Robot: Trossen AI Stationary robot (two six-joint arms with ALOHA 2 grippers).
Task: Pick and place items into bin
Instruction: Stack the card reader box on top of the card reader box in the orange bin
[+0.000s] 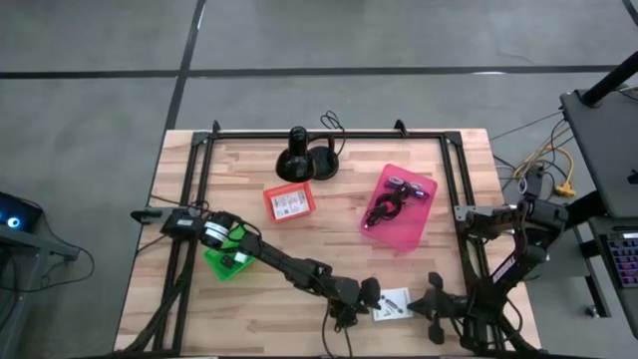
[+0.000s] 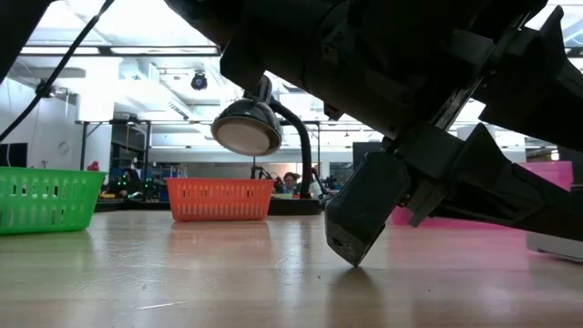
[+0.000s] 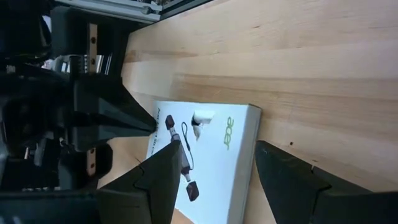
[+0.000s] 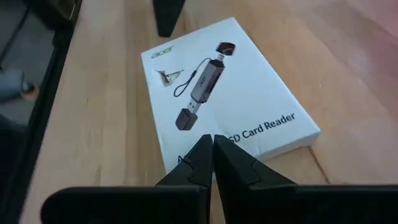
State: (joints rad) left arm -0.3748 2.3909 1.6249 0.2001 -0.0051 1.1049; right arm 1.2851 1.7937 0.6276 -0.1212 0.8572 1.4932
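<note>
A white printed card box [image 4: 249, 93] lies flat on the wooden table near its front edge [image 1: 392, 304]. My left gripper [image 3: 217, 149] is open at the box's left end, one finger on either side of it in its own wrist view. My right gripper [image 4: 213, 142] is shut, with its tips at the box's right edge, and it also shows in the left wrist view [image 3: 146, 123]. A pink bin [image 1: 427, 227] farther back holds a black cable and a purple strap. My right gripper's shut fingertips [image 4: 202, 152] come slanting down from the table's right side, at the edge of the white box [image 4: 186, 163] nearest that gripper. They overlap that edge in the right wrist view. I cannot tell whether they touch it.
An orange bin [image 1: 269, 209] holding a white card sits at mid-table, and a green bin [image 1: 221, 267] lies under the left arm. A black round-based stand [image 1: 304, 160] stands at the far edge. A black frame runs along the table's sides.
</note>
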